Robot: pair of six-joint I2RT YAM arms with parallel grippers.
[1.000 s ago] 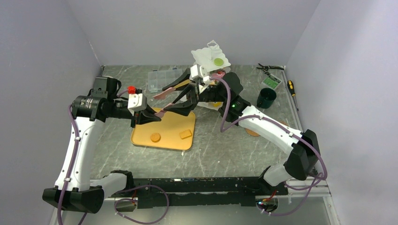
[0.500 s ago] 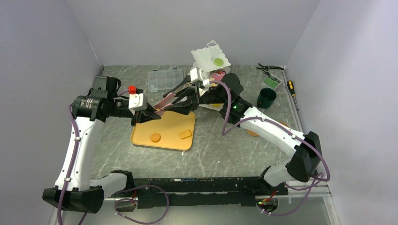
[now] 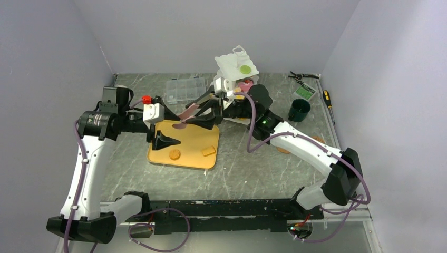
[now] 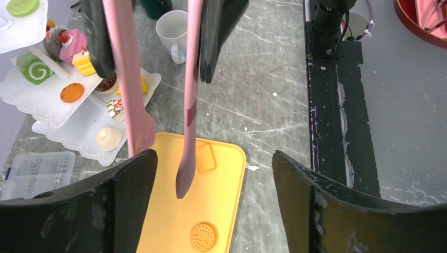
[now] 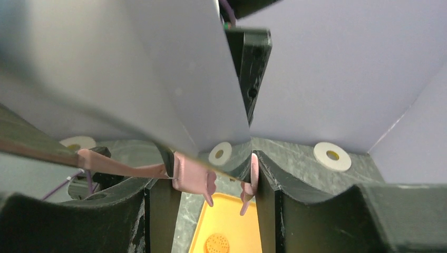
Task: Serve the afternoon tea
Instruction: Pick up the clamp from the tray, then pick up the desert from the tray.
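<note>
My right gripper (image 3: 211, 108) is shut on the pink tongs (image 3: 185, 114), whose tips hang over the back of the yellow tray (image 3: 197, 138). In the right wrist view both tong arms (image 5: 192, 176) lie pressed against my fingers. My left gripper (image 3: 167, 129) stands open at the tray's left edge, with the tong tips (image 4: 188, 105) just in front of it and untouched. A round biscuit (image 3: 174, 154) and a square biscuit (image 3: 209, 151) lie on the tray. The white tiered stand (image 3: 234, 63) with pastries (image 4: 74, 45) is behind the right gripper. A white mug (image 4: 174, 29) stands beside it.
A clear compartment box (image 3: 184, 89) sits at the back left. A dark-green mug (image 3: 299, 109) stands at the right, with pliers (image 3: 301, 77) and a screwdriver (image 3: 327, 98) beyond it. A cork coaster (image 3: 284, 149) peeks out under the right arm.
The left gripper has opened and let go of the tong tips. The right gripper has squeezed the tongs narrower and keeps them.
</note>
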